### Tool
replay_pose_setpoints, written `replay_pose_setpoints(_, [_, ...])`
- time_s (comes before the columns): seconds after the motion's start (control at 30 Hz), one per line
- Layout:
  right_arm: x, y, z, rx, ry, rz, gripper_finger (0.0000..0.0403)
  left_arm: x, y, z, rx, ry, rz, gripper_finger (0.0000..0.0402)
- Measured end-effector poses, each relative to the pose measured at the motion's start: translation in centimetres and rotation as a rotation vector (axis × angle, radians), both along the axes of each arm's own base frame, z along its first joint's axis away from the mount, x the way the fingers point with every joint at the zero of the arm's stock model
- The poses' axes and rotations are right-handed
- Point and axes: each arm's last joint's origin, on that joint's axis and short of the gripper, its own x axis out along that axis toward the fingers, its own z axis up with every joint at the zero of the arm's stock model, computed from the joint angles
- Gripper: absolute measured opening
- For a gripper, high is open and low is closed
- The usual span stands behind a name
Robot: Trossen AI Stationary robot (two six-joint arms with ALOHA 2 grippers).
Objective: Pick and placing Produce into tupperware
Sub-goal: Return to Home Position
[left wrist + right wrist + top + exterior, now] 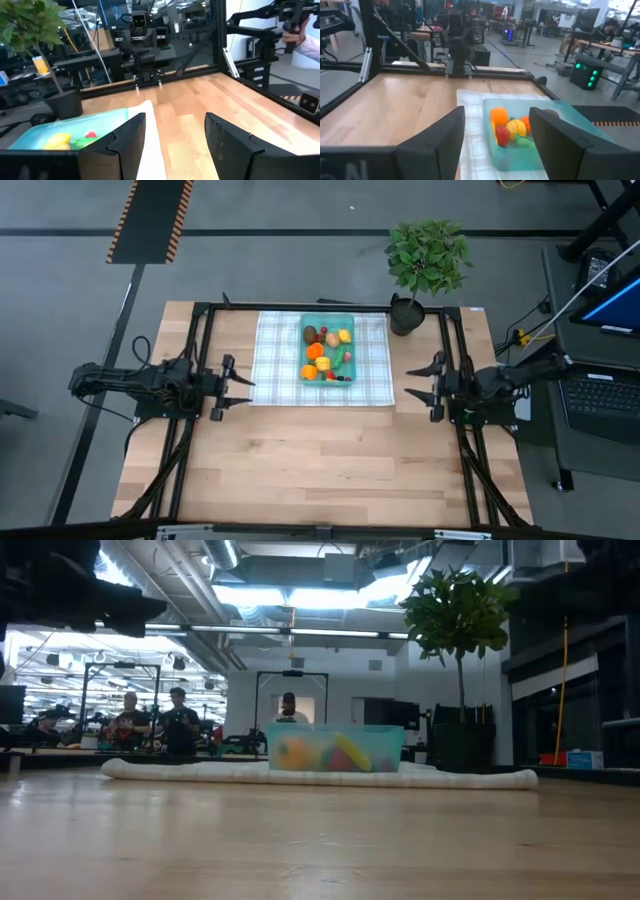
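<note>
The teal-blue tupperware [328,350] sits on a white-and-grey checked cloth [275,370] at the table's far middle. Inside it lies the produce [327,352]: oranges, a yellow lemon, a green cucumber, a brown kiwi, red pieces. The low view shows the tupperware [335,749] with colours behind its wall. My left gripper [238,389] hovers open at the cloth's left edge, my right gripper [420,381] open just off its right edge. The left wrist view shows the tupperware [75,129] beside my left gripper [175,135]; the right wrist view shows the tupperware [555,135] past my right gripper [497,132].
A leafy potted plant [425,265] stands at the cloth's far right corner. A dark frame [200,315] edges the table on the left, right and far sides. Bare wood [320,460] fills the near half. People [150,725] stand in the room beyond.
</note>
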Motion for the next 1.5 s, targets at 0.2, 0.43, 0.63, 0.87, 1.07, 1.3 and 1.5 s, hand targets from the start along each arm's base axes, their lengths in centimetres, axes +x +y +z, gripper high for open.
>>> replay_pose_setpoints(0.2, [0.5,0.1,-3.4,-0.042,-0.084,-0.013,0.0223,0.2,0.1,-1.5,-0.011,0.006,0.02,0.0195])
replay_pose_setpoints(0.43, [0.4,0.0,-3.4,-0.075,-0.102,-0.032,0.0223,0.2,0.1,-1.7,-0.04,0.023,0.025,0.0195])
replay_pose_setpoints(0.63, [0.4,0.0,-3.5,-0.003,-0.104,-0.045,0.0223,0.2,0.2,-2.1,-0.036,0.072,0.082,0.0195])
replay_pose_setpoints(0.87, [0.4,0.0,-3.5,0.019,-0.108,-0.045,0.0223,0.2,0.2,-2.1,-0.079,0.071,0.083,0.0195])
replay_pose_setpoints(1.07, [0.4,0.0,-3.5,0.021,-0.109,-0.045,0.0223,0.2,0.2,-2.1,-0.08,0.071,0.083,0.0195])
replay_pose_setpoints(1.3, [0.4,0.0,-3.5,0.022,-0.109,-0.045,0.0223,0.2,0.2,-2.1,-0.081,0.071,0.083,0.0195])
replay_pose_setpoints(1.5, [0.2,-0.4,-3.3,0.007,-0.137,-0.077,0.0223,0.2,0.2,-2.1,-0.081,0.071,0.083,0.0195])
